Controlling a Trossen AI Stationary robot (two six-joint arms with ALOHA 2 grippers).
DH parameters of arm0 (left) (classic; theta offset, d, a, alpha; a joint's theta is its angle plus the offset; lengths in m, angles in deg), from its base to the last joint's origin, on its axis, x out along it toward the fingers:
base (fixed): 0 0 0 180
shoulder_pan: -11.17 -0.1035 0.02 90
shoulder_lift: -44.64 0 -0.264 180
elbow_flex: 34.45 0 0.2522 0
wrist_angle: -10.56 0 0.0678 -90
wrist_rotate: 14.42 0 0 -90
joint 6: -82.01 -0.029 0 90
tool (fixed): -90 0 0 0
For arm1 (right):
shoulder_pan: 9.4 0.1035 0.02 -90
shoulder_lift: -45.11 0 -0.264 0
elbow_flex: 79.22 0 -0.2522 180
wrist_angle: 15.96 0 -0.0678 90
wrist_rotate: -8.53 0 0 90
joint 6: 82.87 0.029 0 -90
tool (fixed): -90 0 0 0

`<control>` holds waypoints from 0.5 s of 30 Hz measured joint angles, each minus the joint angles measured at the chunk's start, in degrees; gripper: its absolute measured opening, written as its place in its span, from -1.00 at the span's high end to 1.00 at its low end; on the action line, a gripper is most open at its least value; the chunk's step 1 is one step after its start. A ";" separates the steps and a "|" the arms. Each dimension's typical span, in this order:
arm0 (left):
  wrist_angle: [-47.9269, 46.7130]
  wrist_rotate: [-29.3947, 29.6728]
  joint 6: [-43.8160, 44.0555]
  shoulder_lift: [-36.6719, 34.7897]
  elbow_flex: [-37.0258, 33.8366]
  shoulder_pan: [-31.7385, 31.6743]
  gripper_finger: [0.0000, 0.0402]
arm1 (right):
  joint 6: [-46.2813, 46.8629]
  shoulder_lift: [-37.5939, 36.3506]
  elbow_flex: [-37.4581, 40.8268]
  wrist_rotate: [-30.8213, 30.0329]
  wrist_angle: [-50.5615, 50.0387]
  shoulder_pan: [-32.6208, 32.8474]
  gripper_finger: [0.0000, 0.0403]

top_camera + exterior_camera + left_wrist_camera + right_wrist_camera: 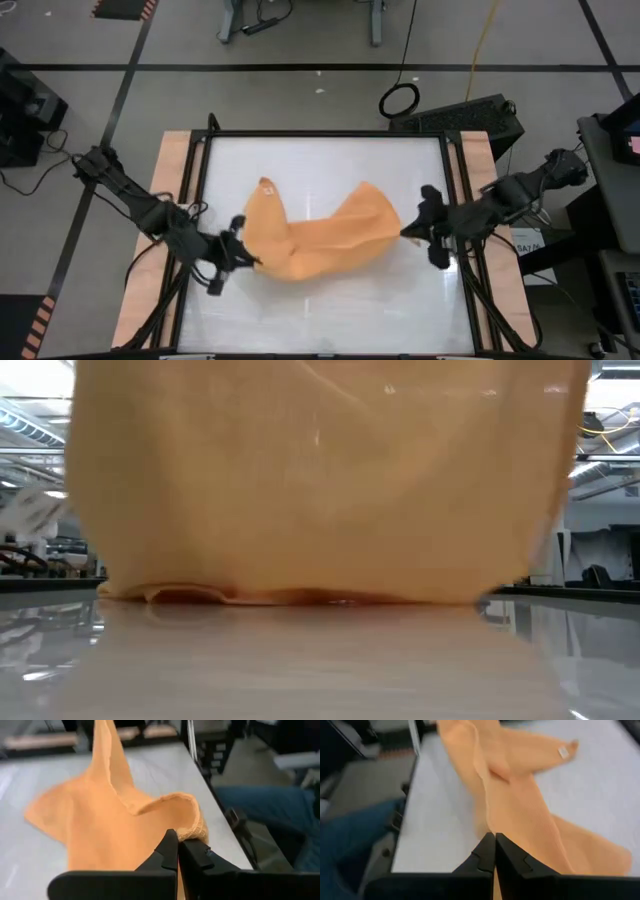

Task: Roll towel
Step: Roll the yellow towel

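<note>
Now the towel (320, 235) hangs stretched above the middle of the table (330, 310), its lower edge dragging on the white top. At its left end the left gripper (243, 258) is clamped on a corner; at its right end the right gripper (408, 232) pinches the other corner.

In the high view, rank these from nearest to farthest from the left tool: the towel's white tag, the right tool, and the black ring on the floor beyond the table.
From the left tool, shut on the towel:
1. White tag, on a towel corner lying on the table, left of table centre.
2. Right tool, at the towel's opposite end, on the table's right.
3. Black ring, on the floor beyond the far edge.
</note>
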 joint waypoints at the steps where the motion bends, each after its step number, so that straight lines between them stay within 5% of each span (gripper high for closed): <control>1: -0.07 -0.61 1.29 1.47 0.00 0.26 0.94 | 0.88 1.18 0.00 -0.76 -0.57 0.73 1.00; 6: 0.14 -3.11 10.68 8.54 0.00 1.54 0.73 | 4.91 7.13 0.00 -1.71 -3.33 4.25 1.00; 15: -0.36 -12.50 15.92 19.85 -0.03 6.20 0.20 | 13.39 17.49 0.02 5.83 -5.06 11.40 1.00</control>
